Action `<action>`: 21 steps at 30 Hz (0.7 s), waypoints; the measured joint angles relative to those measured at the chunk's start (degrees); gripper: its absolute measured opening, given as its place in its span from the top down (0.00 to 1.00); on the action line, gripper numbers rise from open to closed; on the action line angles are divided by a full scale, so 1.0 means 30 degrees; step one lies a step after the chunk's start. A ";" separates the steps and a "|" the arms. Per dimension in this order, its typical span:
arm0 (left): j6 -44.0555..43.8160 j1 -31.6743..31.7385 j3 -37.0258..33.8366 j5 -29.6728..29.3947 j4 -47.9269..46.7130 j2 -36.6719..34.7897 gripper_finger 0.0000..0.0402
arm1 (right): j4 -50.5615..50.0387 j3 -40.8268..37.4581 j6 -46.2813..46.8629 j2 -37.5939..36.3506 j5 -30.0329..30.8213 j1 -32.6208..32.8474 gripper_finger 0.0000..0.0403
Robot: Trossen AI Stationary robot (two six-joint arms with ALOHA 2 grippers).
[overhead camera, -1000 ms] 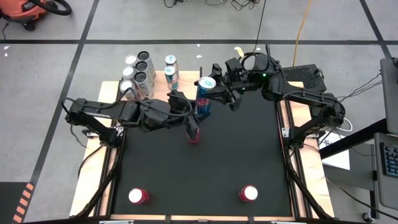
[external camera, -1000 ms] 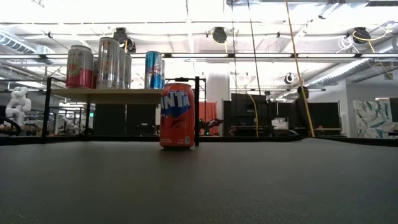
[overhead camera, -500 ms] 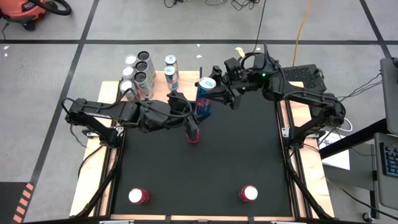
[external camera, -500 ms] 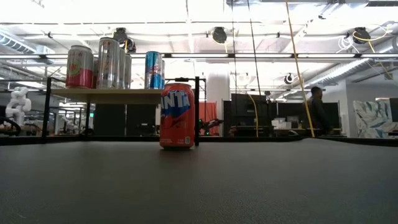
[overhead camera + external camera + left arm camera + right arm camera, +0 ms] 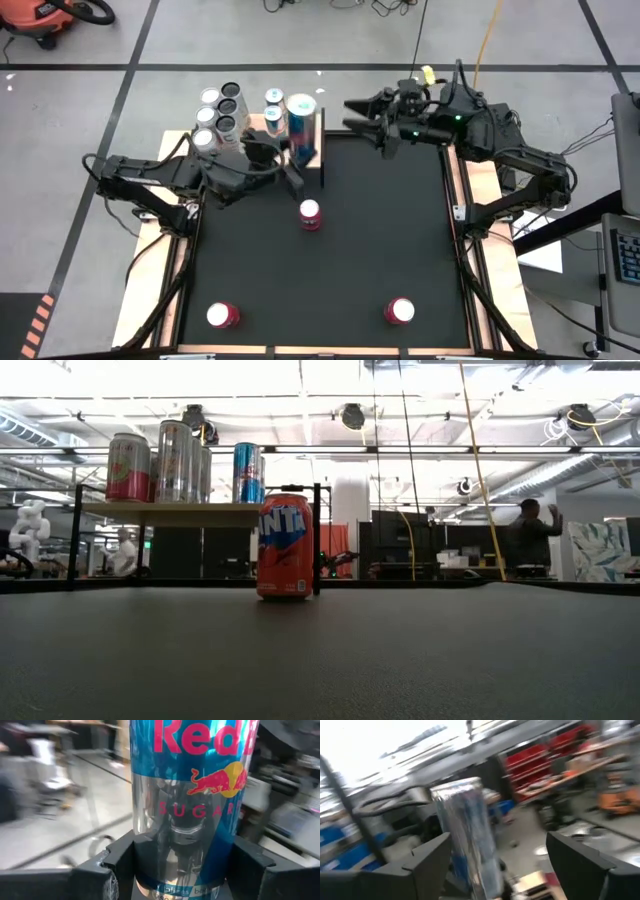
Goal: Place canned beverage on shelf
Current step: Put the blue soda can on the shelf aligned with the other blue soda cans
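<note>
A tall blue and silver Red Bull can (image 5: 301,118) stands upright at the right end of the pale wooden shelf (image 5: 170,513), beside its black post (image 5: 322,150). My left gripper (image 5: 296,152) is shut on this can, which fills the left wrist view (image 5: 192,795). My right gripper (image 5: 352,114) is open and empty, to the right of the can near the table's far edge. Several cans (image 5: 222,115) and a blue can (image 5: 275,110) stand on the shelf. An orange Fanta can (image 5: 311,213) stands on the black mat. My left gripper pinches the Red Bull can's lower body (image 5: 182,855) between its two fingers (image 5: 117,862), one on each side. The fingers come level from the table's left. The can stays upright. I cannot tell whether its bottom rests on the shelf.
Two red cans (image 5: 222,315) (image 5: 400,311) stand near the mat's near edge. The shelf's black post stands close beside the held can. In the low view people (image 5: 528,540) show in the room behind the table.
My right gripper has let go of the Red Bull can and drawn back toward the table's far right. My left gripper has carried the can, still upright, toward the far edge and to the shelf's right end. The Fanta can is now uncovered.
</note>
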 joint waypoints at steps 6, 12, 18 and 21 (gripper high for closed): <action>0.0723 0.0102 0.0007 -0.2414 -0.0081 0.0023 0.43 | -0.0273 -0.0007 -0.0030 -0.0103 0.3288 0.0569 0.24; 0.0523 0.0200 -0.0164 -0.2527 -0.0212 0.0215 0.43 | -0.0249 -0.0015 0.0212 0.0365 0.3710 0.1072 0.24; 0.0511 0.0182 -0.0507 -0.2507 -0.0304 0.0227 0.43 | -0.0020 -0.0022 -0.1701 0.0533 0.3679 0.1256 0.24; -0.0043 0.0250 -0.0587 -0.2554 -0.0222 0.0524 0.43 | 0.0565 -0.0029 -0.2462 0.0537 0.3602 0.1249 0.24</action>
